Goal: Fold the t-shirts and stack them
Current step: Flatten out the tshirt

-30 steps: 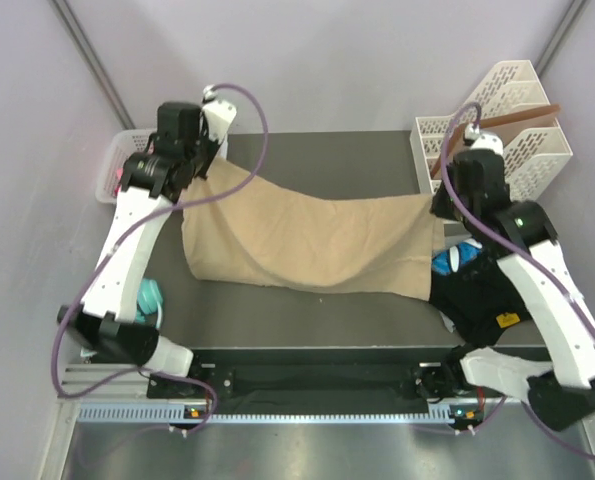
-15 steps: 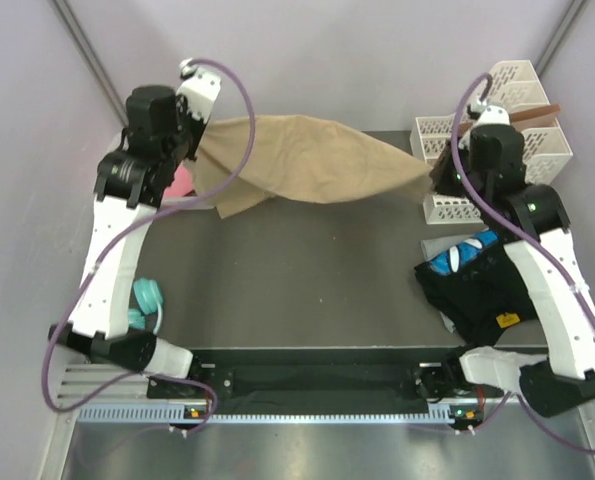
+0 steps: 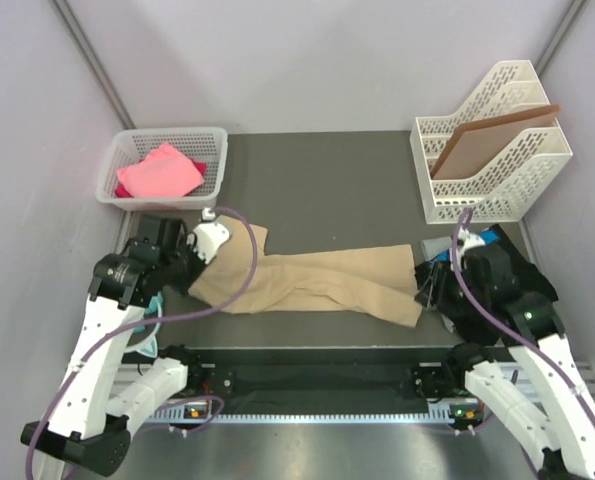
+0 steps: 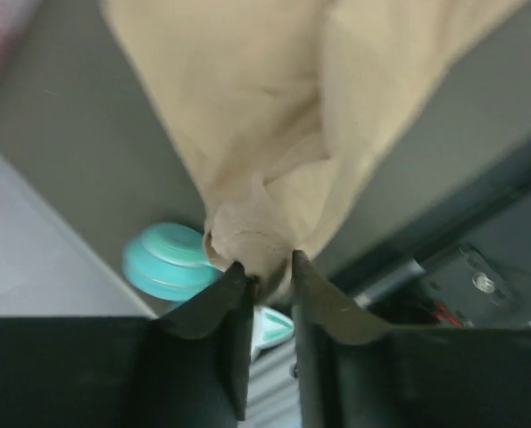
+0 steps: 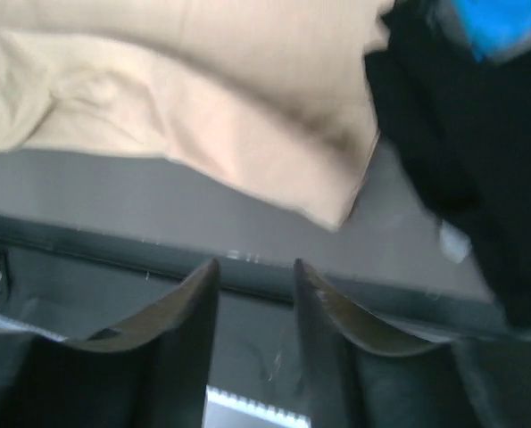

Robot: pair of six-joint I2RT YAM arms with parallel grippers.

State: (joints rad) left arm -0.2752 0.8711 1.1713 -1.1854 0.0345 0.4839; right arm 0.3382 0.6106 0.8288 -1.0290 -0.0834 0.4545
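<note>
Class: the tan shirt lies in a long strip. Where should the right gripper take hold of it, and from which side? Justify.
Probably grip the tan shirt at its near-right corner, coming in low from the near side. That corner lies flat and free before the right gripper, whose jaws stand open; the black shirt crowds its right, and the left gripper pinches the other end.

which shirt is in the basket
The pink t-shirt, in the basket at back left; the tan t-shirt lies on the table, the black t-shirt at front right.
</note>
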